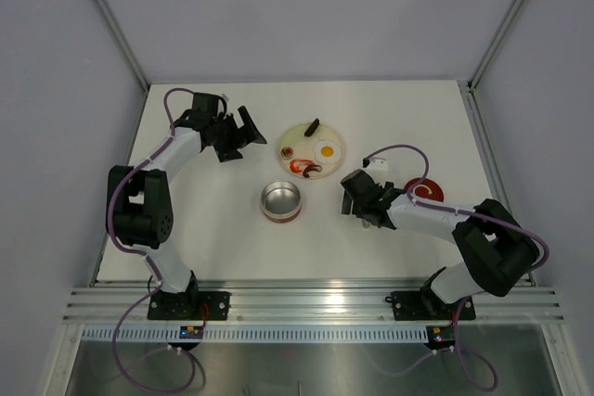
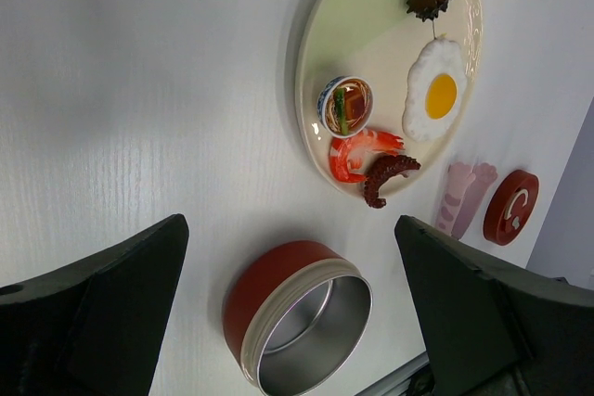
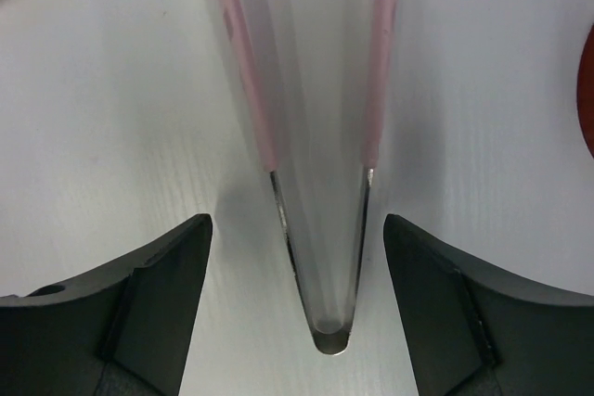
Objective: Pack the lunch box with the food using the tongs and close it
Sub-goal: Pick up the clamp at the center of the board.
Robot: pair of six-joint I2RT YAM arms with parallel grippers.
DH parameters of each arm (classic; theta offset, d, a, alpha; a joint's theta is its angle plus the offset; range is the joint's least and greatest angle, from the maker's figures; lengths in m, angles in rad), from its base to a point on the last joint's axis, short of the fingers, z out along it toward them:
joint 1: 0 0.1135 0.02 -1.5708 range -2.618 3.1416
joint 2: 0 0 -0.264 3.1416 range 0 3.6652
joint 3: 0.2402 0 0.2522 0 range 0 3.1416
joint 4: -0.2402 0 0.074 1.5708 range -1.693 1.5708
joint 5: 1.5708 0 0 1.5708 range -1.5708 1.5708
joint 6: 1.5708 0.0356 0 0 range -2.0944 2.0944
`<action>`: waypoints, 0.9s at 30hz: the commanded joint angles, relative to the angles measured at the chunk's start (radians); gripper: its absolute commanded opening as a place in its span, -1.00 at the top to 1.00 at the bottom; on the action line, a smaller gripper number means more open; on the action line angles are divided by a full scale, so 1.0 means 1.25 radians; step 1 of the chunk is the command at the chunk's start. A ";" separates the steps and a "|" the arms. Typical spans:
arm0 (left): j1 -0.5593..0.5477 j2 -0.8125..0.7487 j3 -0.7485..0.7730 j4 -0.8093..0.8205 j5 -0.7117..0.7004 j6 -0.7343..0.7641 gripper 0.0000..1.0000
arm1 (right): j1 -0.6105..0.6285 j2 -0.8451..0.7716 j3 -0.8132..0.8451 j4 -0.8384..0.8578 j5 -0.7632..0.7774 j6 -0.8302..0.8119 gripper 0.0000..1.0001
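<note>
Tongs point(image 3: 331, 336) flanked by spread jaws
The tongs are left untouched between the jaws of the right gripper point(image 3: 295, 229); the left gripper point(image 2: 288, 229) is spread too. Bare bench point(image 1: 418, 118) is seen around the lunch box point(image 1: 280, 201).

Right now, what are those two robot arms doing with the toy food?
The right arm holds its open jaws on either side of the pink tongs, which lie flat on the table, not yet squeezed. The left arm hangs near the plate with its jaws wide open, holding nothing. All the food, like the fried egg, is on that plate. The lunch box is empty, and its red lid lies off to the side.
</note>
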 commanded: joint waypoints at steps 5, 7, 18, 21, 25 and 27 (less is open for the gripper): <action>0.001 -0.017 0.016 0.018 0.025 -0.002 -0.98 | 0.031 0.044 0.053 -0.024 0.021 0.028 -0.64; 0.000 -0.017 0.020 0.018 0.026 0.001 -0.98 | 0.031 0.047 0.045 -0.018 0.010 0.044 -0.61; 0.001 -0.013 0.021 0.024 0.038 0.007 -0.98 | 0.031 0.010 0.043 -0.070 0.057 0.087 0.47; 0.001 -0.007 0.032 0.020 0.033 0.004 -0.98 | 0.031 -0.020 0.054 -0.101 0.068 0.078 0.76; 0.001 0.013 0.056 0.012 0.025 -0.001 -0.98 | 0.029 -0.063 0.078 -0.173 0.069 0.065 0.89; 0.001 0.016 0.059 0.010 0.025 -0.007 -0.98 | 0.022 -0.085 0.101 -0.199 0.045 0.032 0.88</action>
